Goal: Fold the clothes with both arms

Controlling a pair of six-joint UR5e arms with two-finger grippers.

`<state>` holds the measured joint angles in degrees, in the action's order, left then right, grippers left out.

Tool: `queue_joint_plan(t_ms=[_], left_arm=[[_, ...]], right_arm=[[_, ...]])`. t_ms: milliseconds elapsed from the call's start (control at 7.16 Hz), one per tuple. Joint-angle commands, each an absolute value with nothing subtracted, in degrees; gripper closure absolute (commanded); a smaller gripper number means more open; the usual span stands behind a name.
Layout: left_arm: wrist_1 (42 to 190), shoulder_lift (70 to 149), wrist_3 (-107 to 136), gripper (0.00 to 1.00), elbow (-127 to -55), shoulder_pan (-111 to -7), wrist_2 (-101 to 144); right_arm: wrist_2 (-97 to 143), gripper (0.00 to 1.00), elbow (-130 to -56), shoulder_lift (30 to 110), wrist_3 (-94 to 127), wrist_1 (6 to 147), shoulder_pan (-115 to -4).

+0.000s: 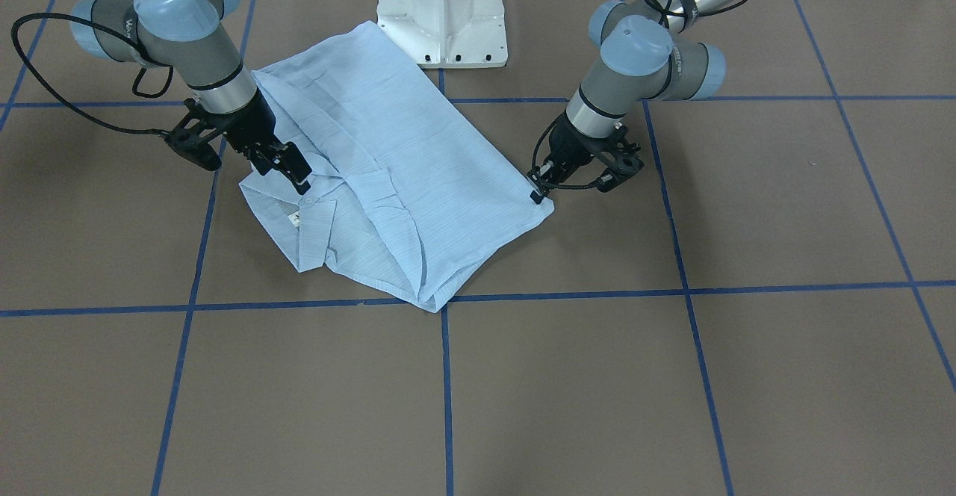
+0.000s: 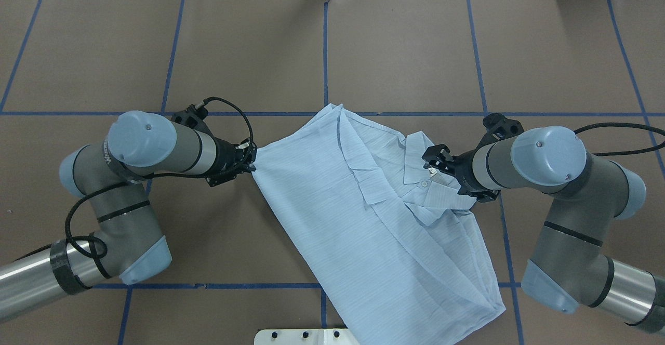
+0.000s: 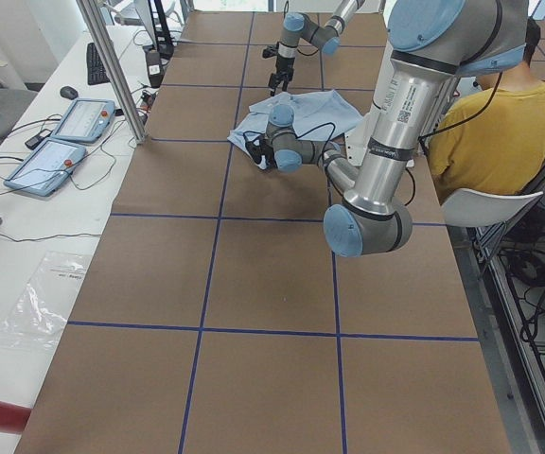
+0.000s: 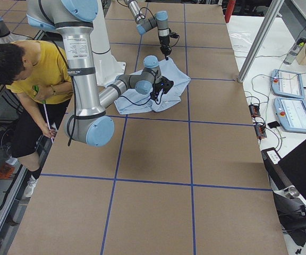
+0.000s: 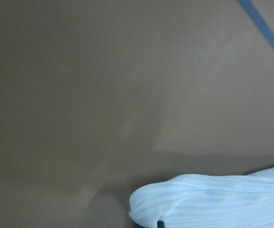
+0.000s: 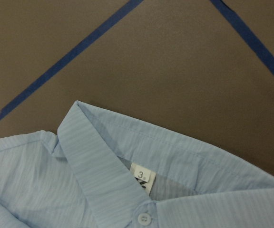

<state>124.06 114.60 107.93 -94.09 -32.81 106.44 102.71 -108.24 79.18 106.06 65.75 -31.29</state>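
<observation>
The light blue shirt (image 2: 374, 215) lay partly folded and slantwise on the brown bench (image 2: 415, 49). One end reached the white pedestal (image 1: 442, 10) at the robot's base, and the other touched the blue tape line (image 2: 326, 49) further out. Its collar (image 6: 127, 156) pointed towards the robot's right, with the white neck label (image 6: 142, 178) and a small white button (image 6: 144, 218) facing up. A sleeve was folded across the front.

The left tool (image 2: 251, 164) sat low at the shirt's corner on the robot's left. Its fingertips were pressed on the hem, pinching the cloth. The left wrist camera showed that corner bunched up just off the bench, with a dark fingertip (image 5: 161, 223) at its edge.

The right tool (image 2: 432, 159) hung just above the collar. Its fingers looked spread and held nothing, and in the right wrist view the collar lay flat below it.

Both arms bent in from either side, the left arm (image 2: 156, 150) and the right arm (image 2: 540, 160) well apart with the shirt between them. A person in a yellow top (image 3: 500, 123) sat beside the robot's base.
</observation>
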Motion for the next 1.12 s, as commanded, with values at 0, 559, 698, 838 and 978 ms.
queue_joint_plan(t_ms=[0, 559, 698, 838, 978], left_arm=[[125.3, 119.1, 100.7, 1.00, -87.8, -39.6, 106.2], [149.8, 135.8, 95.3, 1.00, -55.7, -44.6, 100.8], [151.2, 139.3, 95.0, 1.00, -50.8, -44.6, 99.9], [152.2, 140.3, 94.7, 0.99, -48.3, -44.6, 98.8], [152.1, 140.0, 93.5, 0.58, -48.3, -44.8, 98.8]], right_arm=[[102.6, 0.00, -108.5, 79.2, 106.0, 65.4, -31.3], [102.0, 0.00, -109.8, 77.5, 106.1, 65.3, -33.0], [102.0, 0.00, -110.0, 77.1, 106.2, 65.4, -33.0], [102.2, 0.00, -110.2, 76.9, 106.2, 65.5, -32.8], [102.1, 0.00, -109.8, 74.9, 106.3, 66.3, -32.7]])
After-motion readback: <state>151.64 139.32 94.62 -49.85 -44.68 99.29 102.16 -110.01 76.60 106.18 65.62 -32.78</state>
